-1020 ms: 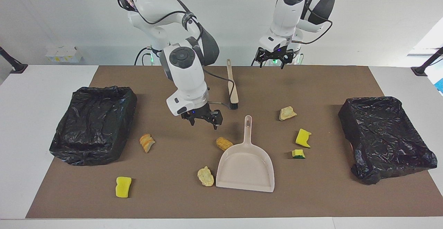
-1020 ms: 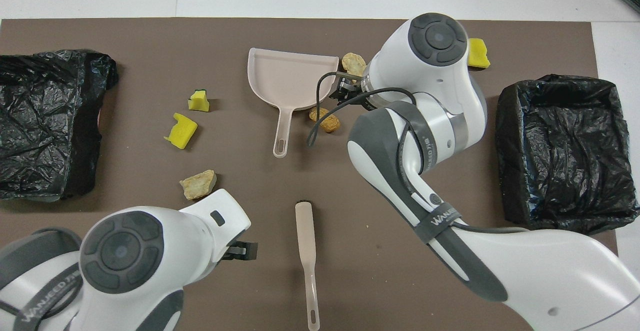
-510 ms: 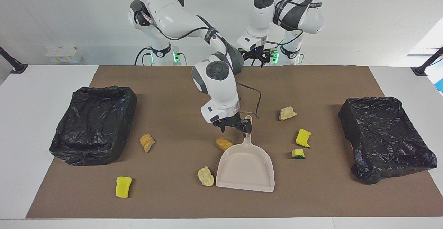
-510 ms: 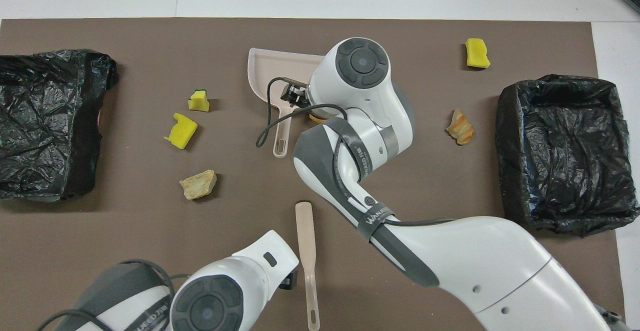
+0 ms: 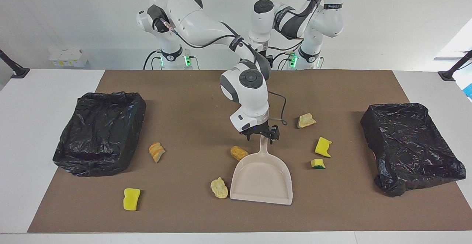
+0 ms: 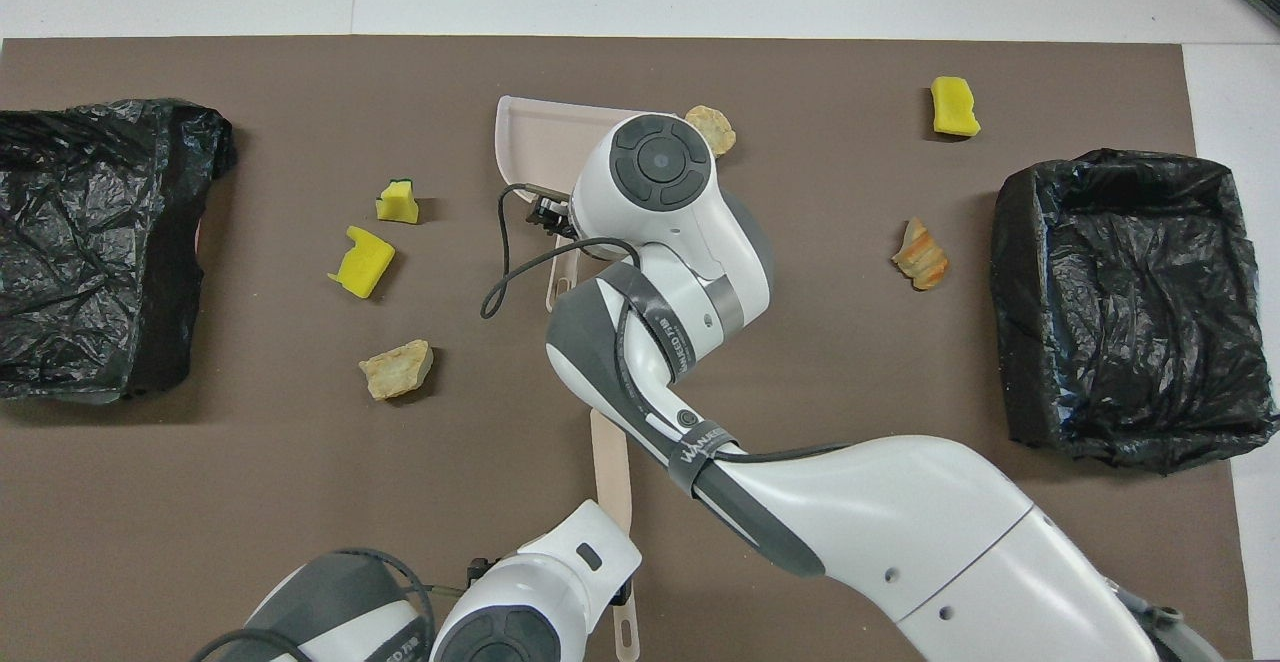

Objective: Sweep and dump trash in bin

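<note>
My right gripper (image 5: 262,134) is low over the beige dustpan's (image 5: 261,179) handle, fingers open on either side of it. Trash lies around the pan. An orange chunk (image 5: 239,152) and a tan chunk (image 5: 219,188) are beside the pan. A bread slice (image 5: 156,152) and a yellow sponge (image 5: 131,198) lie toward the right arm's end. A tan chunk (image 5: 306,120), a yellow sponge (image 5: 323,146) and a green-backed piece (image 5: 318,163) lie toward the left arm's end. My left gripper (image 6: 618,592) is over the brush handle (image 6: 610,467), mostly hidden.
Two black-lined bins stand on the brown mat, one at the right arm's end (image 5: 99,137) and one at the left arm's end (image 5: 411,144). The brush head is hidden under my right arm.
My right gripper has moved over to the dustpan handle and come down around it. My left arm has swung in over the brush handle. No trash has moved.
</note>
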Robot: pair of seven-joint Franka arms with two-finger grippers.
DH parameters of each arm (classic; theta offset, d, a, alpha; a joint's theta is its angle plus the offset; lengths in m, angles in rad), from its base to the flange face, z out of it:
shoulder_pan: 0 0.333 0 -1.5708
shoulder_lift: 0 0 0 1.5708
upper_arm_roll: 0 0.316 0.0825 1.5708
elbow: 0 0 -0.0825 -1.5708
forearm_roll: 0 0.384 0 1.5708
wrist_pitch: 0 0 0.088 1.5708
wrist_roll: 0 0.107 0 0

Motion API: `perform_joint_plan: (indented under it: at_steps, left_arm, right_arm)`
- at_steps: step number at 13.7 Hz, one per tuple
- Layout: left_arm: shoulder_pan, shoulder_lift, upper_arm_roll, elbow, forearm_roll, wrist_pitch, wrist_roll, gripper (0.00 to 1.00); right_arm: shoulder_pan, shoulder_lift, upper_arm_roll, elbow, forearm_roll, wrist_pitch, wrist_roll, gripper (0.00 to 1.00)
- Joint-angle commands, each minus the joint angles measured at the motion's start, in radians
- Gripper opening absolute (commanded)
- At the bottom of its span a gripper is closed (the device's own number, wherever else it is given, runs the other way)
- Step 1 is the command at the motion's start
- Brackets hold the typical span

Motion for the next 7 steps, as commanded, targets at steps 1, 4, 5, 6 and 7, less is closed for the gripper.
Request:
perform_joint_plan:
  at_steps: [1, 4, 5, 6, 7]
  left_arm:
    - [-0.051, 0.049, 0.017, -0.012, -0.006, 0.06, -0.052, 1.0]
    - [-0.067, 0.067, 0.017, -0.012, -0.04, 0.073, -0.052, 1.0]
    - [-0.074, 0.072, 0.017, -0.012, -0.048, 0.076, -0.052, 0.98]
    - [-0.076, 0.072, 0.017, -0.012, -0.051, 0.077, -0.052, 0.97]
    - [-0.076, 0.072, 0.017, -0.012, -0.056, 0.071, -0.049, 0.97]
  right_arm:
    - [0.003, 0.004, 0.003, 0.006, -0.045, -0.015, 0.025, 0.79]
    - [0.003, 0.002, 0.003, 0.004, -0.063, -0.018, 0.008, 0.27]
    - [0.001, 0.001, 0.006, 0.004, -0.083, -0.017, -0.015, 0.1]
    - [0.001, -0.001, 0.008, 0.004, -0.094, -0.018, -0.044, 0.0]
    - [0.0, -0.007, 0.008, 0.004, -0.093, -0.02, -0.068, 0.0]
